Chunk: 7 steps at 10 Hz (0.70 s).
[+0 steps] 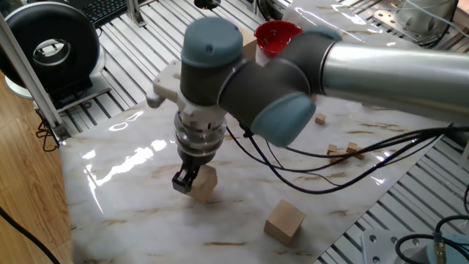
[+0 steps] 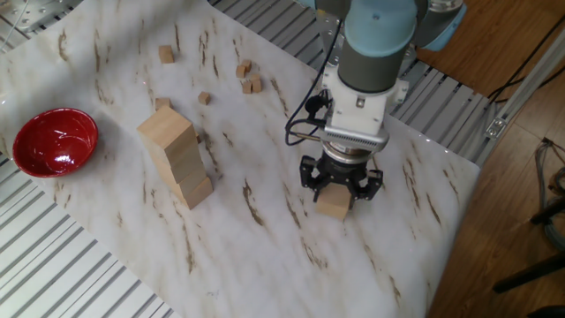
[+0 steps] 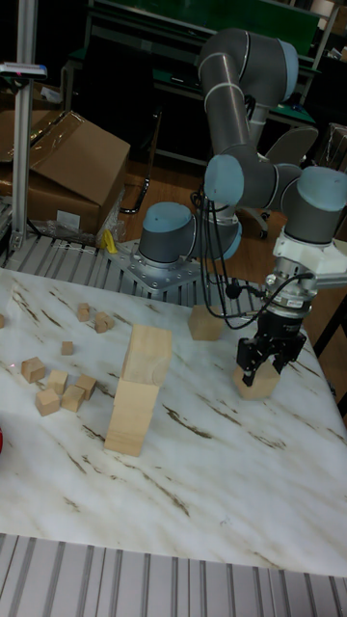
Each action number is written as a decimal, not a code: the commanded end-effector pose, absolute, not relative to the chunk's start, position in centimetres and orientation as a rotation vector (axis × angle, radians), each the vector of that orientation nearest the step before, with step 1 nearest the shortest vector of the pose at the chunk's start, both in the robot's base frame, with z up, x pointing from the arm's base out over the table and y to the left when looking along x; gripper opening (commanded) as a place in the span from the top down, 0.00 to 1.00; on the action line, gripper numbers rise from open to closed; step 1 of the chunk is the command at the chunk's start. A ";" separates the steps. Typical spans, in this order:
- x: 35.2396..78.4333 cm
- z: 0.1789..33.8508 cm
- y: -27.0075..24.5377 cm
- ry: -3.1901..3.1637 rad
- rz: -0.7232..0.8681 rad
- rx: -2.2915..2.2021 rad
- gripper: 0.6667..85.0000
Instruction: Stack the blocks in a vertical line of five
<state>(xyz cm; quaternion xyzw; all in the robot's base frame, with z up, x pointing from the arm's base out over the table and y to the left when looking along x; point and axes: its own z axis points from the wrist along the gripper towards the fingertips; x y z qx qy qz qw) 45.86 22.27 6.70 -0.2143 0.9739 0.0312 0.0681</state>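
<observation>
My gripper (image 1: pixel 193 181) is shut on one tan wooden block (image 1: pixel 205 183) just above the marble table, near its front left part. From the other side, the gripper (image 2: pixel 335 192) grips the block (image 2: pixel 334 206) on both flanks. In the tall view the gripper (image 3: pixel 261 361) holds the block (image 3: pixel 254 383) at the right. A stack of three blocks (image 2: pixel 179 161) stands apart to the left, also seen as a leaning stack (image 3: pixel 137 395). One loose block (image 1: pixel 284 221) lies on the table, which is the block (image 3: pixel 205 323) near the robot's base.
A red bowl (image 2: pixel 50 141) sits at the table's far left edge, also seen as the bowl (image 1: pixel 277 34). Several tiny wooden cubes (image 2: pixel 248 78) lie scattered at the back, tiny cubes (image 3: pixel 56 386) in the tall view. Black cables (image 1: pixel 330 172) hang off the arm above the table.
</observation>
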 end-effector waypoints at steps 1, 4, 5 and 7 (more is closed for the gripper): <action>45.0 11.3 23.0 2.929 0.146 -0.690 0.40; 44.6 15.8 23.3 2.942 0.132 -0.732 0.41; 44.6 17.0 23.1 2.939 0.119 -0.746 0.42; 43.8 18.5 22.6 2.909 0.104 -0.763 0.43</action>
